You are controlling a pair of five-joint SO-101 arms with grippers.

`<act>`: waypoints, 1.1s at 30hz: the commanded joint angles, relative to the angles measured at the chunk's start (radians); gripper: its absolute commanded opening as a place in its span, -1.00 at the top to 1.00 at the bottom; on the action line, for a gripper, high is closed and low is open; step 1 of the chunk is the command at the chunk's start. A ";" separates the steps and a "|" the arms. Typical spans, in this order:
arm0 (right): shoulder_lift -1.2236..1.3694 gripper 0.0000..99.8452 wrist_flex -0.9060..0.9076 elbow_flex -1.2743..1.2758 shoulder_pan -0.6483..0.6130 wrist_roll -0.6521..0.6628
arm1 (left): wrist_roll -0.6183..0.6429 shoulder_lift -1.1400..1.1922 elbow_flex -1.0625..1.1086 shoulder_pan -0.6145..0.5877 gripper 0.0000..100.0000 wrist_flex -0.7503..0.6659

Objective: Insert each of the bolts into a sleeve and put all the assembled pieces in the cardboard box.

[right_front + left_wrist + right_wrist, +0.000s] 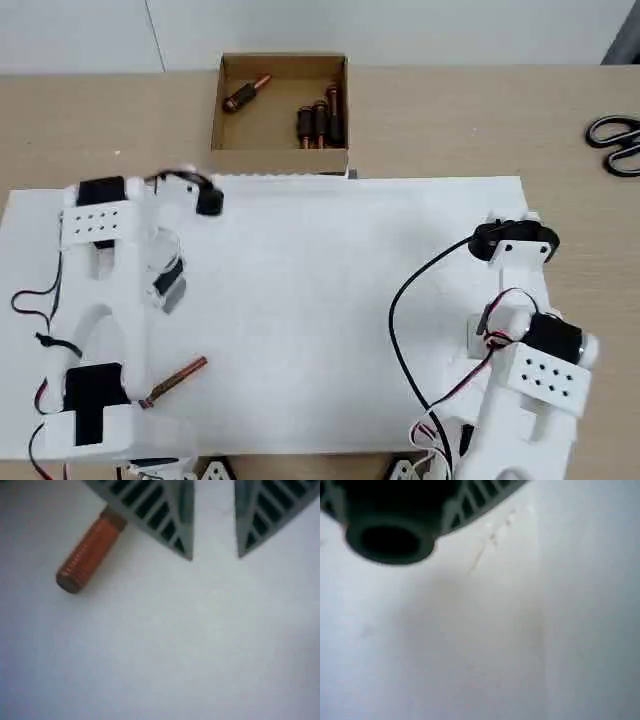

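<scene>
A copper bolt (176, 381) lies on the white mat (330, 300) near its front left, one end tucked under the left arm (100, 300). In the left wrist view my left gripper (215, 557) hovers open just over the mat. The bolt (87, 557) lies beside one finger (165, 520), threaded end showing, not between the jaws. My right gripper (435, 515) is shut on a black sleeve (390, 542) with its bore facing the camera, just above the mat. The right arm (530, 370) stands at the mat's right edge.
The cardboard box (283, 158) sits behind the mat at centre-left. It holds one assembled piece (245, 95) and three more (320, 120) side by side. Scissors (615, 140) lie on the table at the far right.
</scene>
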 commanded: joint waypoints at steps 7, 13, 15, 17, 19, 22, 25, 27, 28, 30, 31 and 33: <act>-0.012 0.98 -0.087 0.061 0.007 -0.002 | -0.081 -0.003 0.209 0.012 0.89 0.031; -0.012 0.98 -0.127 0.126 0.007 -0.002 | -0.092 -0.014 0.240 0.068 0.88 0.031; -0.012 0.98 -0.130 0.126 0.007 -0.002 | -0.092 -0.014 0.239 0.083 0.88 0.031; -0.012 0.98 -0.139 0.127 0.007 -0.002 | -0.092 -0.014 0.231 0.098 0.88 0.031; -0.012 0.98 -0.140 0.127 0.007 0.000 | -0.092 -0.014 0.219 0.103 0.88 0.031; -0.012 0.98 -0.140 0.127 0.007 0.015 | -0.095 -0.014 0.213 0.112 0.81 0.031; -0.012 0.98 -0.140 0.129 0.008 0.026 | -0.095 -0.014 0.214 0.138 0.79 0.031; -0.012 0.98 -0.140 0.129 0.008 0.026 | -0.095 -0.014 0.216 0.150 0.79 0.031; -0.012 0.98 -0.140 0.129 0.008 0.026 | -0.095 -0.009 0.216 0.153 0.79 0.031; -0.012 0.98 -0.140 0.129 0.008 0.026 | -0.095 -0.003 0.219 0.153 0.79 0.031; -0.012 0.98 -0.140 0.129 0.008 0.026 | -0.097 -0.003 0.225 0.153 0.79 0.029; -0.012 0.98 -0.140 0.129 0.008 0.026 | -0.114 -0.003 0.239 0.153 0.79 0.028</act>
